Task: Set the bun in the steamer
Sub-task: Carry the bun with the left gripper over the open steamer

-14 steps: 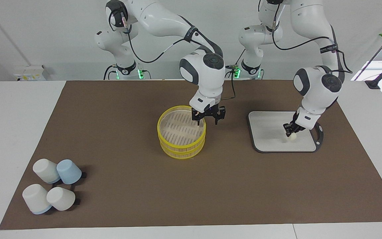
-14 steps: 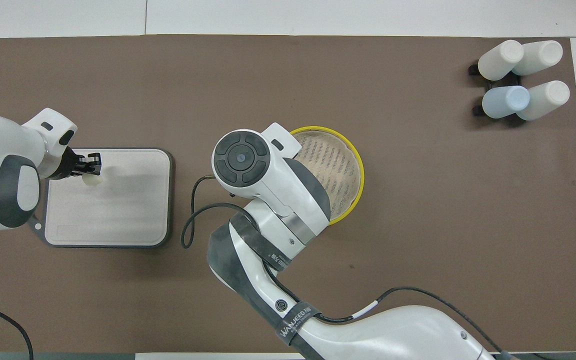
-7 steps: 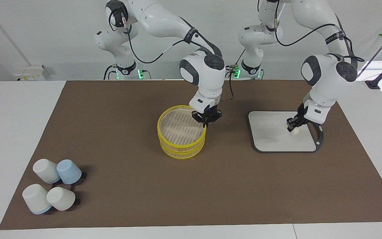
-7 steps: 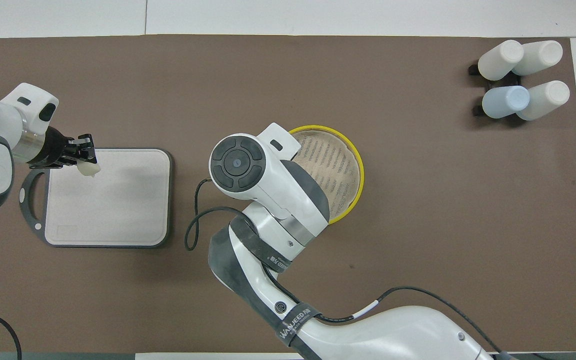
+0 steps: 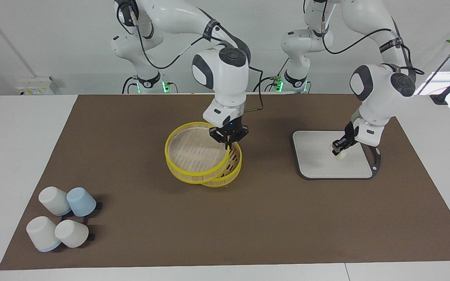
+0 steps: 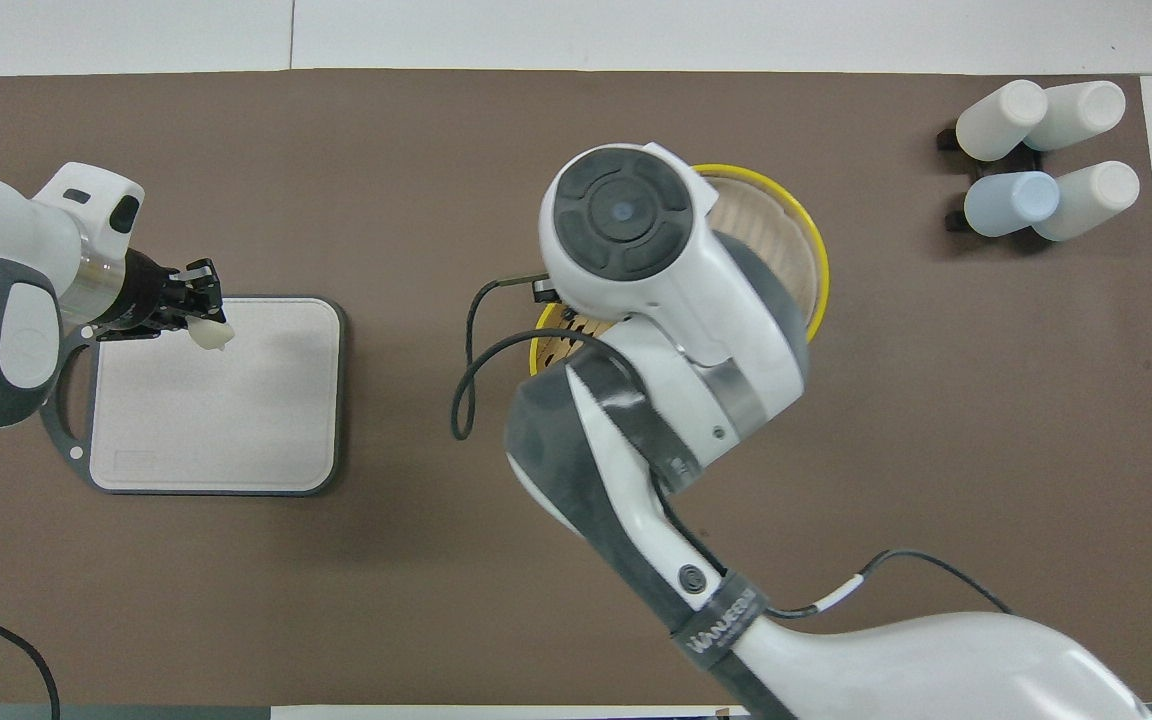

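My left gripper (image 5: 339,149) is shut on the bun (image 5: 341,155), a small cream-white lump held a little above the grey board (image 5: 318,164). In the overhead view this gripper (image 6: 198,305) and the bun (image 6: 213,333) are over the board's edge. My right gripper (image 5: 229,143) is shut on the yellow rim of the steamer's lid (image 5: 190,150). It holds the lid raised and tilted, shifted toward the right arm's end. The steamer's basket (image 5: 234,162) shows partly under the lid. In the overhead view the right arm hides most of the lid (image 6: 771,235) and the basket (image 6: 558,328).
Several upturned cups (image 5: 61,218), white and pale blue, stand together at the right arm's end, farther from the robots; they also show in the overhead view (image 6: 1036,160). The brown mat (image 5: 287,218) covers the table.
My right gripper has shut on the lid's rim, then lifted the lid and carried it toward the right arm's end. My left gripper has raised the bun off the board.
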`<state>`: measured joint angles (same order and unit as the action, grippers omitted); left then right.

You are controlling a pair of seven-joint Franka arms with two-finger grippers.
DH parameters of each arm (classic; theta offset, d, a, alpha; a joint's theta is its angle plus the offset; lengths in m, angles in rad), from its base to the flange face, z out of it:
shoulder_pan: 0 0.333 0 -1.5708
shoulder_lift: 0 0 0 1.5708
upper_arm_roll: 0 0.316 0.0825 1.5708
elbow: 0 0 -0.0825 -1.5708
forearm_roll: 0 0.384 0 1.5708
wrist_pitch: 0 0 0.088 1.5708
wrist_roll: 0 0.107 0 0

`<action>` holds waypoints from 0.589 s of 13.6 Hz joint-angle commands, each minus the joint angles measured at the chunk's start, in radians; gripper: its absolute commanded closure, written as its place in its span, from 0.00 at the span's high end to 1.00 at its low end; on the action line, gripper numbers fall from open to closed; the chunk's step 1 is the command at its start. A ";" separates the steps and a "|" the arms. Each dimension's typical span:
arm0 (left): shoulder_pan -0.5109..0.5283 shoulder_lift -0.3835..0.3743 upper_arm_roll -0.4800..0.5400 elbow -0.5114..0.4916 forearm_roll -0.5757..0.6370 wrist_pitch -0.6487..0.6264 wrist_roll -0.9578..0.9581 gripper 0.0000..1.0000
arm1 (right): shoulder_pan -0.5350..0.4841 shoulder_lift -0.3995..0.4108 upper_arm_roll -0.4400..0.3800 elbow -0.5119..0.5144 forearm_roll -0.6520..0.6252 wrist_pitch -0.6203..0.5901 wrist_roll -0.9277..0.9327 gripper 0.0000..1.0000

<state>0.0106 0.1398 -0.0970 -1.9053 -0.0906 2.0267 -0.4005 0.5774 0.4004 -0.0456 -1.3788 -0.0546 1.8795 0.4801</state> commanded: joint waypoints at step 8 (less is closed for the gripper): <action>-0.575 0.381 0.022 0.527 0.005 -0.079 -0.631 0.22 | -0.215 -0.127 0.012 -0.023 0.084 -0.117 -0.189 0.00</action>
<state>-0.4781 0.3016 -0.1041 -1.6084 -0.0945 1.9972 -0.9579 0.3641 0.2902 -0.0435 -1.3825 0.0195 1.7745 0.3004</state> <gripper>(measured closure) 0.784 0.921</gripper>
